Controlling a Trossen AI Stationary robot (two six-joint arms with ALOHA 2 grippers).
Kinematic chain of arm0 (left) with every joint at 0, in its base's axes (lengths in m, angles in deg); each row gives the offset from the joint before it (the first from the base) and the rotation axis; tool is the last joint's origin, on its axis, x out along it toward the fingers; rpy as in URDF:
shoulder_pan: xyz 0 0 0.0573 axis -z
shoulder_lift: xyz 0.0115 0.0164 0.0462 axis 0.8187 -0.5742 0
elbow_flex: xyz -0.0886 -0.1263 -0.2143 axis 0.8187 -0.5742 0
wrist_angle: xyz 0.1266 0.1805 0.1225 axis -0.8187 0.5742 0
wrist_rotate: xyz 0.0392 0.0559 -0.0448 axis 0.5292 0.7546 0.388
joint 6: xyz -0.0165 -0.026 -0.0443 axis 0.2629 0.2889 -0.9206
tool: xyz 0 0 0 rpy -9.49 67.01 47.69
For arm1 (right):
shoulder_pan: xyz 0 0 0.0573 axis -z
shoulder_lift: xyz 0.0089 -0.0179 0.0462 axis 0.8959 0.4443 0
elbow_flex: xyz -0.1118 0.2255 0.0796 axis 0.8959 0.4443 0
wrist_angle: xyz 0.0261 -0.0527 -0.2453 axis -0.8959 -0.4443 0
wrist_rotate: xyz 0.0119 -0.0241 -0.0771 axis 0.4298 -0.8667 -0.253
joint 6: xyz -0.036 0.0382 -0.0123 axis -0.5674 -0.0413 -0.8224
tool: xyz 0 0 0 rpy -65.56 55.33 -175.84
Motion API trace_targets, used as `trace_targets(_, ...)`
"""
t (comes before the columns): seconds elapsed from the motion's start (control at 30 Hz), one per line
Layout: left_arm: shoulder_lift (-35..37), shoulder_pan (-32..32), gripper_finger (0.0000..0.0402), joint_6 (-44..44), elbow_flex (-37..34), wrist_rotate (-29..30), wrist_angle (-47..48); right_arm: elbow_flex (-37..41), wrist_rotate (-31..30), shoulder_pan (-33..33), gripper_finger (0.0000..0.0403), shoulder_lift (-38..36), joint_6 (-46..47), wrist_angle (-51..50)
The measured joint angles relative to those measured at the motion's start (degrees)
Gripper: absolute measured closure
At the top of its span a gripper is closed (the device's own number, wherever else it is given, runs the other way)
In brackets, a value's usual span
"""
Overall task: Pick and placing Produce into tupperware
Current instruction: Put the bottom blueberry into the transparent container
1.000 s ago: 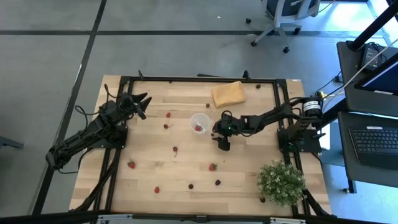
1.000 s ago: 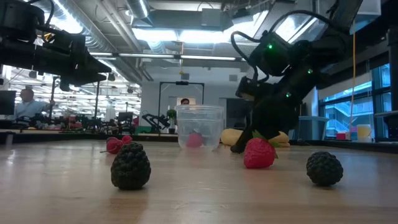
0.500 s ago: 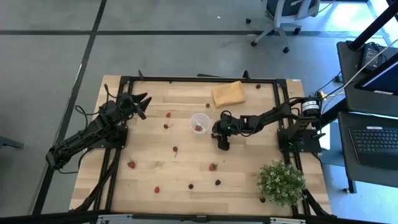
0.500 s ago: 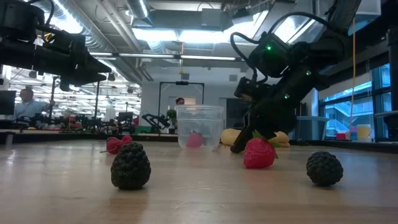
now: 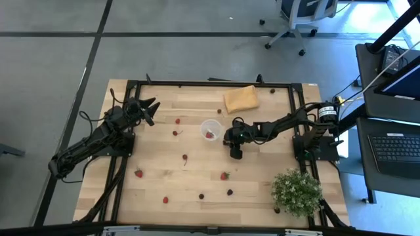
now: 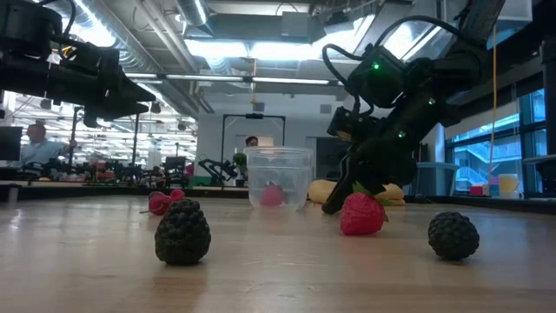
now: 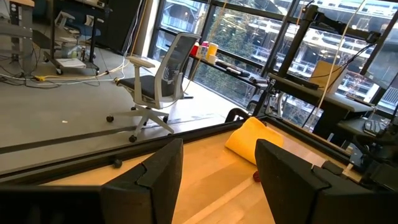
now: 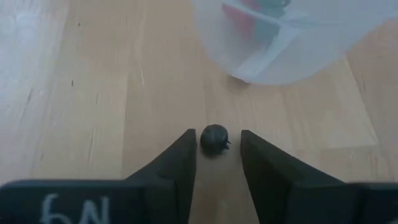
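The tupperware (image 5: 210, 129) is a small translucent cup standing on the wooden table, with a red strawberry (image 5: 209, 135) inside. Just to its right, my right gripper (image 8: 215, 149) slants down to the table, and a small dark berry (image 8: 215, 138) lies between its fingertips. The fingers stand narrowly apart. More produce is scattered over the table: red pieces (image 5: 224, 176) and dark berries (image 5: 230, 192). My left gripper (image 5: 152, 108) waits open above the table's far left, pointing level. My right gripper has the dark berry (image 8: 215, 138) between its two fingertips, coming slanting down from the table's right. One fingertip (image 8: 189, 144) stands right at the berry's side, and a thin gap shows before the other (image 8: 249, 144). The berry rests on the table.
An orange folded cloth (image 5: 239, 98) lies at the table's far side. A bushy green plant (image 5: 296, 191) stands at the near right corner. A black frame (image 5: 197, 84) runs round the table. In the low view a strawberry (image 6: 361, 215) and two dark berries (image 6: 182, 231) lie near.
My right gripper has kept its place by the cup while its fingers have drawn closer together around the dark berry. The cup and the scattered produce have kept still.
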Motion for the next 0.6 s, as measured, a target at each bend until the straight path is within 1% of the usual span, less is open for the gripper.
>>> trace_targets(0.17, 0.0, 0.0, 0.0208, -0.01, 0.0, 0.0, 0.0, 0.02, -0.1, 0.0, 0.0301, 0.0, 0.17, -0.02)
trace_targets(0.47, 0.0, 0.01, 0.0208, -0.02, 0.0, 0.0, 0.0, -0.47, -0.21, 0.0, 0.0352, 0.02, 0.39, -0.65)
trace_targets(0.6, 0.0, -0.01, 0.0208, -0.04, 0.0, 0.0, 0.0, -1.79, -0.2, 0.0, 0.0364, 0.13, 0.11, -1.65)
